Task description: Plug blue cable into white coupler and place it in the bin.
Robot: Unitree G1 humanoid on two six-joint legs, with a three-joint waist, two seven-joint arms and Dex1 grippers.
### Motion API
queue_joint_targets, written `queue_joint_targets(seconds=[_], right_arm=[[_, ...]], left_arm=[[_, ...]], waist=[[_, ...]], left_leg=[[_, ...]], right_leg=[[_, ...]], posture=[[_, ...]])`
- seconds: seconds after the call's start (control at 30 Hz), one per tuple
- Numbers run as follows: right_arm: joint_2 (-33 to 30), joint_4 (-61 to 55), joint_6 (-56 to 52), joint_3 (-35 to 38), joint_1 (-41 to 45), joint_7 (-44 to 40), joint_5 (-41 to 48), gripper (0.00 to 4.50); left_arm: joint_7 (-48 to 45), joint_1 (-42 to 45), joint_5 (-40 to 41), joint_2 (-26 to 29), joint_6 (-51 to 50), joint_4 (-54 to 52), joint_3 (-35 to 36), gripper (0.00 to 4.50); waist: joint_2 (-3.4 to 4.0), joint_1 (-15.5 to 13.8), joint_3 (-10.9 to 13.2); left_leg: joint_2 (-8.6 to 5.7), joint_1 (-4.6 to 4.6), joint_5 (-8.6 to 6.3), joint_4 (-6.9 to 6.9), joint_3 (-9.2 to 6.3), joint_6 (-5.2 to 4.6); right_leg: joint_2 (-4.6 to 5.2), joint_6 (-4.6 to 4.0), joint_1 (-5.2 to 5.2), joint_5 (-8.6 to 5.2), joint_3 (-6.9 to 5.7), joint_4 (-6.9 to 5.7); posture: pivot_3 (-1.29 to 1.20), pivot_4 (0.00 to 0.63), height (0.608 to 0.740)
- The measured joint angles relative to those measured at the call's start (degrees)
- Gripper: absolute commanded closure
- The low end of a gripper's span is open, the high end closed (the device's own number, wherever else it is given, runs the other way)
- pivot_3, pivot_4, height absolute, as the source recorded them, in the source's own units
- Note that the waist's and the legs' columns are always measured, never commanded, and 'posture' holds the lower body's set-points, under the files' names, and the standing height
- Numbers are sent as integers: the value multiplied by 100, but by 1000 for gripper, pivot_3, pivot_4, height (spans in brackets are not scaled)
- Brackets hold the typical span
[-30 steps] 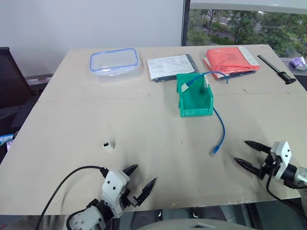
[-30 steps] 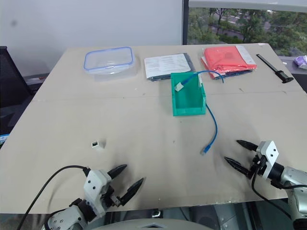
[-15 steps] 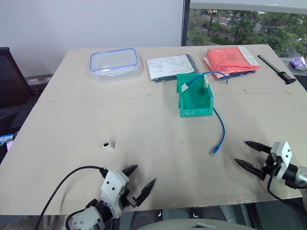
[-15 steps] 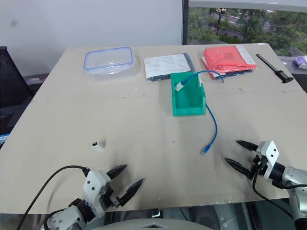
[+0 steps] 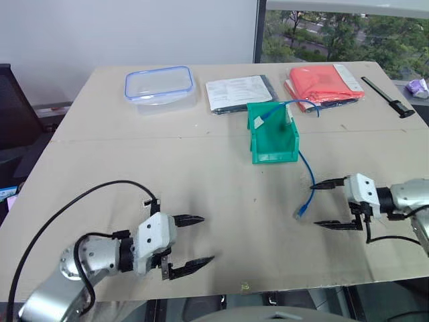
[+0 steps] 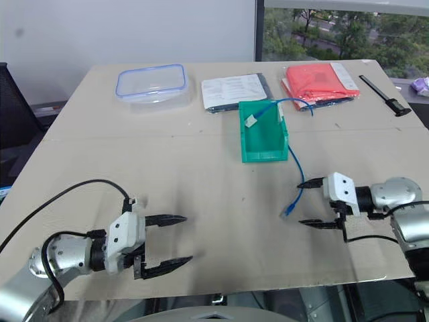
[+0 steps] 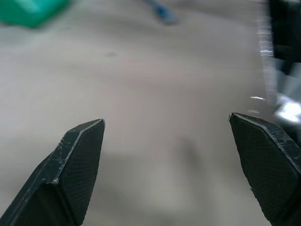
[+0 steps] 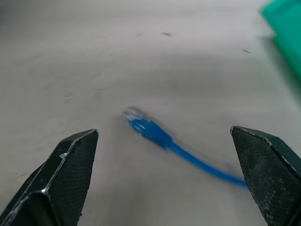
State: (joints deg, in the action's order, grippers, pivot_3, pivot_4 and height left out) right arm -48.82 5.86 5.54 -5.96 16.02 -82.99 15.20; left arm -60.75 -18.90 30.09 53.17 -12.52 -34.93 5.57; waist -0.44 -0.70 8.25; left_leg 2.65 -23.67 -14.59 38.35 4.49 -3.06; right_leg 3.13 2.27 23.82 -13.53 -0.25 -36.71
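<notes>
Nothing plugged yet, by my reading; all steps remain. At 7 o'clock, my left gripper (image 5: 190,243) hangs over the beige table (image 5: 100,174) with black fingers spread wide, holding nothing. I cannot make out the tiny white coupler here. At 4 o'clock, my right gripper (image 5: 324,203) is likewise spread and empty, its fingers bracketing the near plug of the thin bright-blue cable (image 5: 308,188). That cable runs toward 1 o'clock, its far end draped into the small green plastic bin (image 5: 273,139).

Matt beige table (image 5: 201,168), glossy green plastic bin (image 5: 273,142), clear plastic container (image 5: 159,85).
</notes>
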Motion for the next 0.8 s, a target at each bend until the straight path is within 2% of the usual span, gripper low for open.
queue_joint_targets(seconds=[0.13, 0.27, 0.37, 0.5, 0.6, 0.8], right_arm=[[45, 451, 286, -470, 613, -394, -288, 16], [226, 821, 546, -917, 1014, -540, -422, 16], [271, 1086, 649, -1202, 1168, -554, -497, 932], [289, 1444, 877, -1463, 1430, -577, -551, 2779], [291, 1645, 1088, -1620, 1577, -588, -550, 4330], [317, 1742, 1159, -1725, 1671, -593, -513, 4428]], left_arm=[[-440, 419, 233, 300, -230, -9, 33, 161], [-596, 777, 386, 307, -393, 0, 41, 161], [-615, 846, 391, 263, -492, 21, 43, 0], [-569, 936, 391, 179, -587, 21, 46, 0], [-533, 950, 391, 134, -630, 20, 47, 0], [-496, 945, 386, 81, -681, 19, 50, 0]], waist=[[-4, 1, 7], [-6, 2, 9], [-6, 1, 12], [-7, 3, 13], [-9, 5, 14], [-9, 10, 14]], left_leg=[[-2, 4, 0, 1, 0, 0], [-3, 5, 1, 2, -1, 1], [-3, 4, 1, 2, 0, 1], [-7, 7, 2, 2, 0, 2], [-6, 15, 2, 3, 0, 2], [4, 34, 2, 3, 9, 2]], right_leg=[[-4, 0, -1, 0, -1, -5], [-5, -1, -4, 1, 0, -8], [-5, 0, -3, 1, 0, -8], [-5, -1, -5, 1, 1, -8], [-5, -1, -13, 1, 1, -10], [-4, -2, -26, 2, 10, -14]], posture=[[0, 150, 740], [0, 150, 740], [0, 150, 740], [0, 150, 740], [0, 150, 740], [0, 150, 740]])
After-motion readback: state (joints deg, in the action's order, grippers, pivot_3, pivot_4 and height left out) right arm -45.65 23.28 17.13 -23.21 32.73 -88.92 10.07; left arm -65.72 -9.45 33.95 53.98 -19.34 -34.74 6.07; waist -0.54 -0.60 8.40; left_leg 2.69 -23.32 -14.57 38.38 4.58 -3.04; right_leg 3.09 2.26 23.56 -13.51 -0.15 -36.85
